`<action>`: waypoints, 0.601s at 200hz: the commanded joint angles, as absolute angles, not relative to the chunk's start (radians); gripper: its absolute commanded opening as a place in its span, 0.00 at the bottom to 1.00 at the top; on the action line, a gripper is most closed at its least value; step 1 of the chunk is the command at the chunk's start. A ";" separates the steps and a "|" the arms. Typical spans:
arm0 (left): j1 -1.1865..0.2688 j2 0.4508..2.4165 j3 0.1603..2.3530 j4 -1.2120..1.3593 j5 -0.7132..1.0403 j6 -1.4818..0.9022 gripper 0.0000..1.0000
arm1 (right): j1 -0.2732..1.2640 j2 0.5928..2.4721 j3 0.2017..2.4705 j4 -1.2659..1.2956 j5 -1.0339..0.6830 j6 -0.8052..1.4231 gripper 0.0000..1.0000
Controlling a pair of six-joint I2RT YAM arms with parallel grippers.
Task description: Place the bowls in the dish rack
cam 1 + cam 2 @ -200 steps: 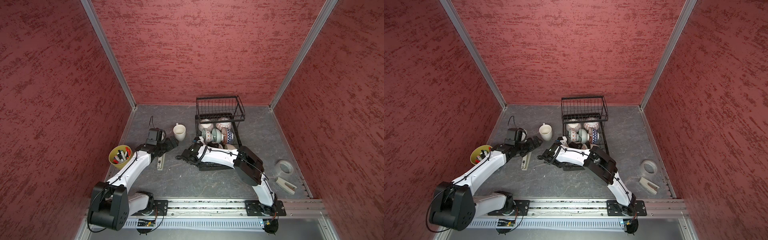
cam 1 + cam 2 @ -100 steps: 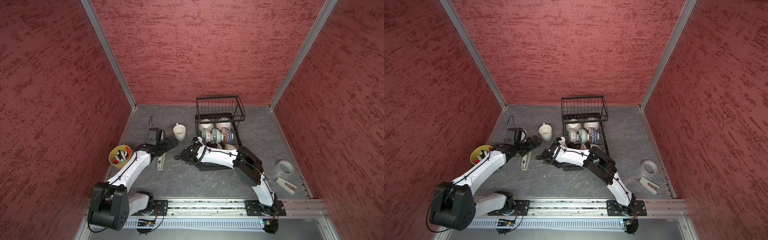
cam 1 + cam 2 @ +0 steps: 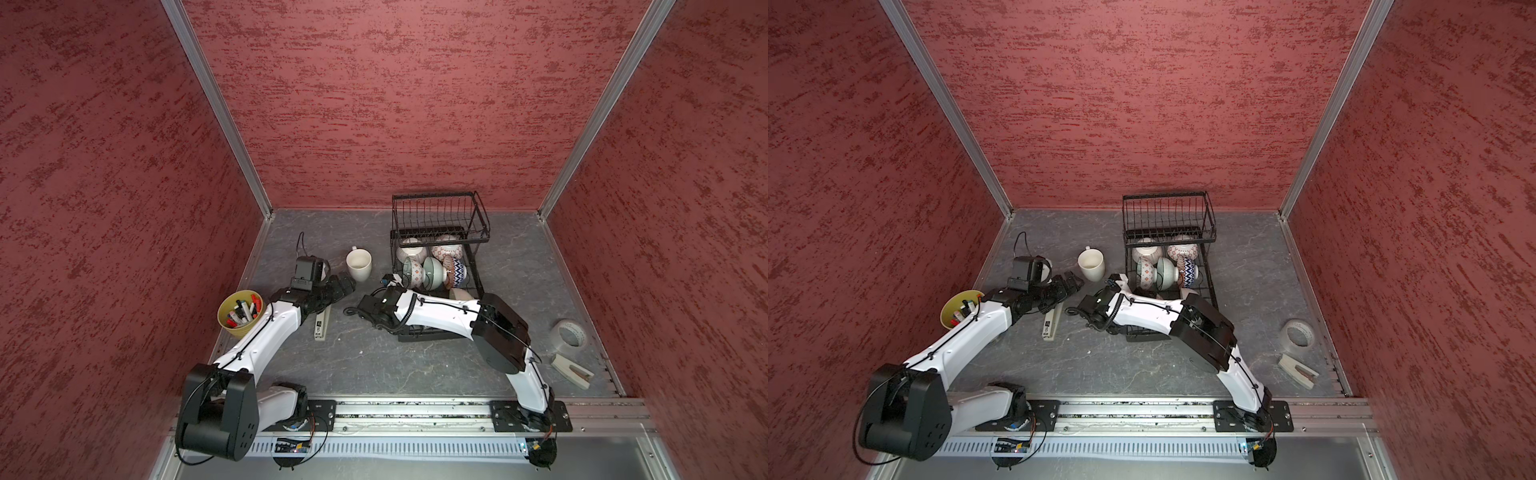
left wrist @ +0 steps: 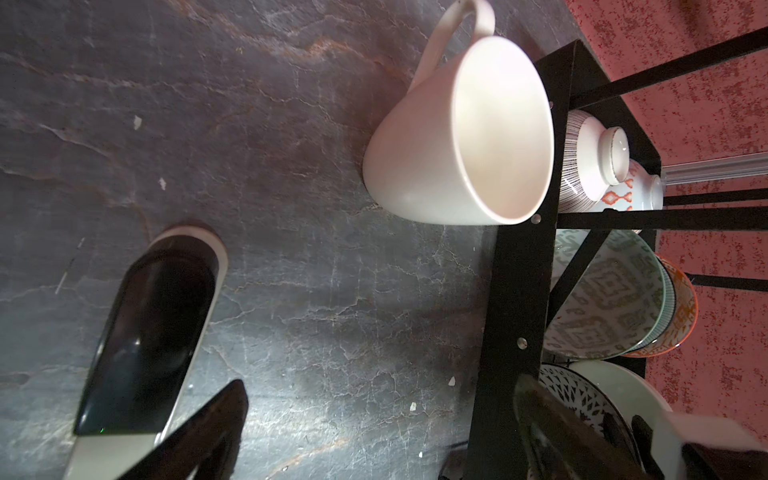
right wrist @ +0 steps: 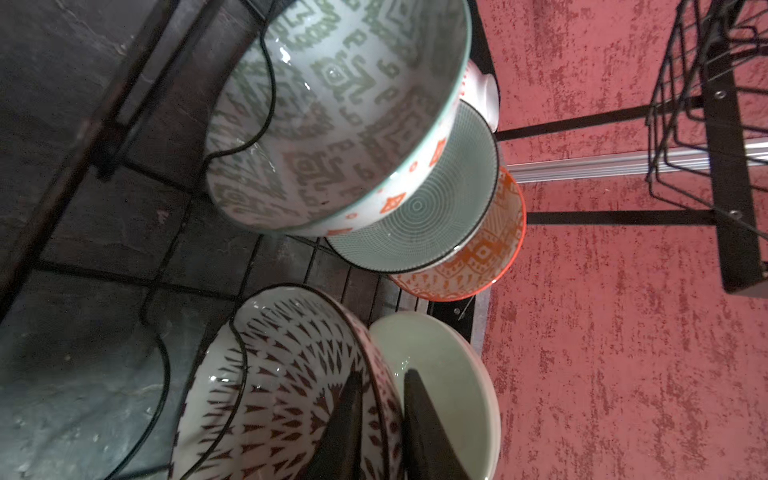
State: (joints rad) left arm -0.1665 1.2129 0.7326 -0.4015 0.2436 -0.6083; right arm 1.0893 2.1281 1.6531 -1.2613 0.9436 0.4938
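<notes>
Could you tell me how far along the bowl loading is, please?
Done: several bowls stand at the back of the dish rack, with a plain pale bowl near the front. In hand: the right fingers straddle the rim of the triangle-patterned bowl, already inside the rack; grip or release is unclear. Remaining: no bowl shows on the table, only a mug near the open, empty left fingers.
</notes>
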 commanded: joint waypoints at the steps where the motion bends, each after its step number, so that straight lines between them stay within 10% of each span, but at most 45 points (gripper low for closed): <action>1: -0.158 1.212 0.719 -0.381 0.253 -0.588 1.00 | 1.103 2.129 1.640 -1.189 0.819 0.534 0.23; 120: -0.152 1.190 0.754 -0.426 0.249 -0.563 1.00 | 1.092 2.026 1.654 -1.131 0.848 0.523 0.67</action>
